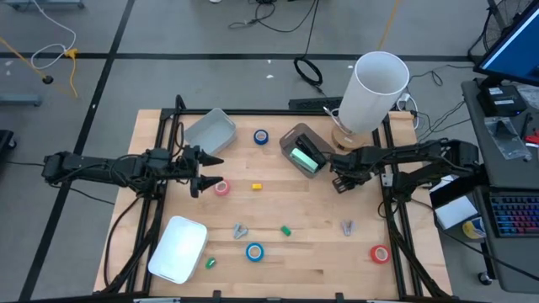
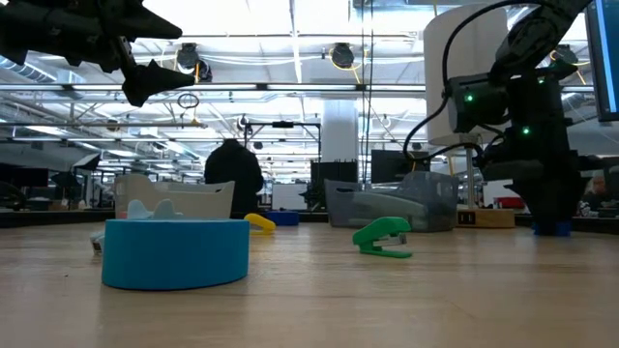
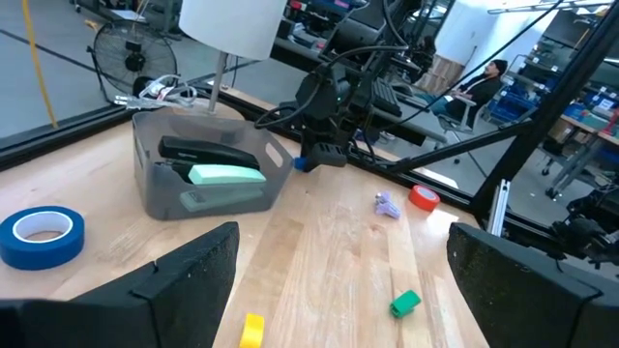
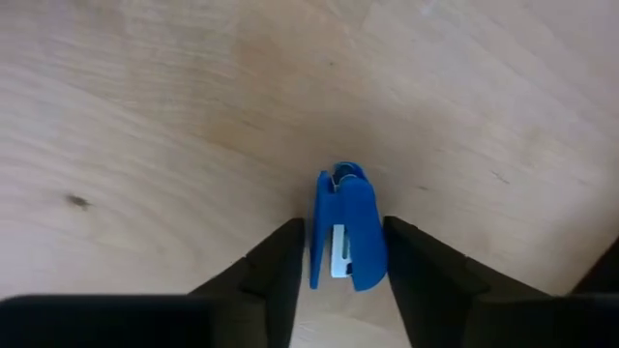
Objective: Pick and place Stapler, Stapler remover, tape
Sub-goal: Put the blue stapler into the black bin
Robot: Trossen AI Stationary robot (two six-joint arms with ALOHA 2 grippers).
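Bare wood on the table [image 1: 278, 198] between the small yellow block [image 1: 257, 187] and the small green block [image 1: 286, 229] gives a clear lane through the middle. The grey bin holding staplers [image 1: 303, 150] and the tall white cylinder [image 1: 371, 93] crowd the far right. The right tool [image 1: 340, 179] sits just beside that bin; the white lidded box [image 1: 178, 249] blocks the near left.

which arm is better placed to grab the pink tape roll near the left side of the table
Left. The left gripper hangs open right beside the pink tape roll; the right gripper is across the table, astride a blue stapler.

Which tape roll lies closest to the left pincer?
The pink roll, on the table just beside the open left pincer. The two blue rolls and the red one lie farther off.
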